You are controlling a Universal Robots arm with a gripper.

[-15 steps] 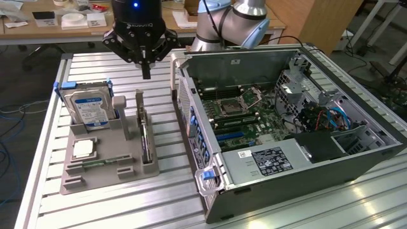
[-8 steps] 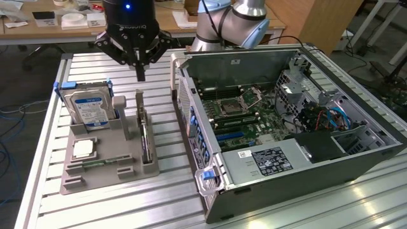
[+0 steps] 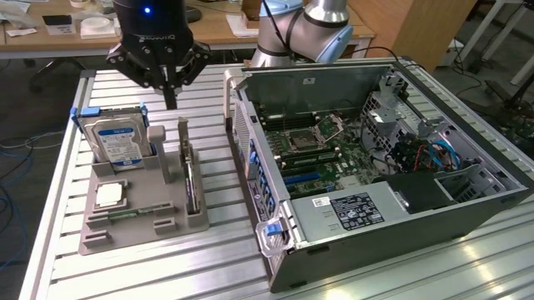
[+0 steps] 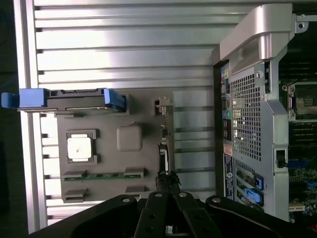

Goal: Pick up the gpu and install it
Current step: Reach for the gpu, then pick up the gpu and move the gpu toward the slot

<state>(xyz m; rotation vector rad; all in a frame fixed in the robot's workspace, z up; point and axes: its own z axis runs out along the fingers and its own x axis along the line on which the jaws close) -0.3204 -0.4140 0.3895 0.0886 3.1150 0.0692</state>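
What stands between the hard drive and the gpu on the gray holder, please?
A gray upright post of the holder, shown in the exterior view.

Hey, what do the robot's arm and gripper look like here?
The gripper is black, with a round body that carries white lettering and a small blue light, and angular linkage fingers with visible bolts. The arm is silver-grey tubing with light blue joint caps. A black cable runs alongside it.

Claw (image 3: 171, 101) closed, hovering near gpu (image 3: 192, 184) upright in grey holder (image 3: 137, 234)
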